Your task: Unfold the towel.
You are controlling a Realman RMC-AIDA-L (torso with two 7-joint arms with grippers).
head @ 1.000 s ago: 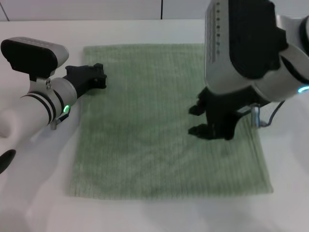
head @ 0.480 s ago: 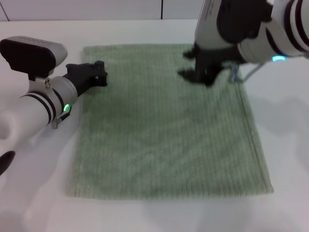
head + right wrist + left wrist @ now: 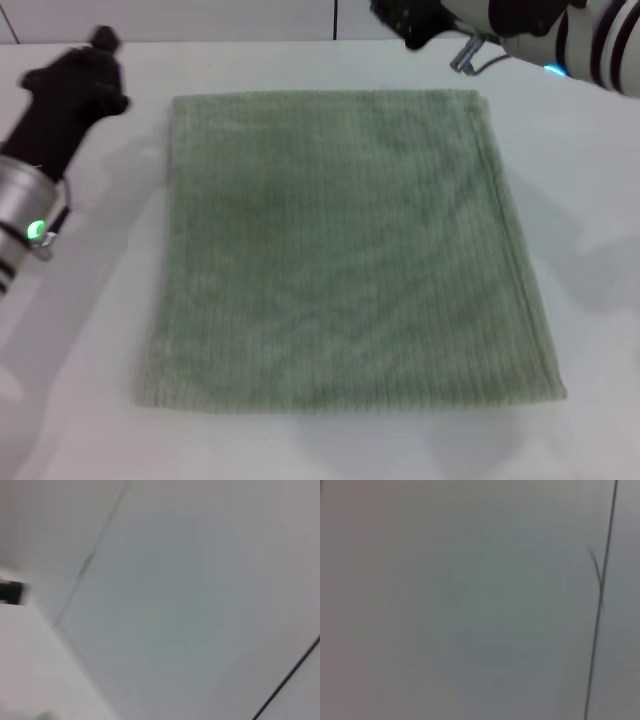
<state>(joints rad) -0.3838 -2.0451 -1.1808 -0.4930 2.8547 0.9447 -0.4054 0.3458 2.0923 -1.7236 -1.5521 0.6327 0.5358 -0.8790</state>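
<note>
The pale sage-green towel (image 3: 340, 250) lies flat and spread out on the white table in the head view, with a hemmed border along its right edge. My left gripper (image 3: 95, 60) is raised off the towel's far left corner, over the table. My right gripper (image 3: 405, 20) is raised beyond the towel's far edge, at the top of the view. Neither gripper touches the towel. The wrist views show a plain grey wall with dark seams, and the right one also shows part of the white table and a dark fingertip.
The white table (image 3: 590, 300) surrounds the towel on all sides. A wall with a vertical seam (image 3: 334, 18) stands behind the table.
Both arms have lifted away from the towel. The right gripper moved from over the towel's right half to beyond its far edge. The left gripper drew back to the far left.
</note>
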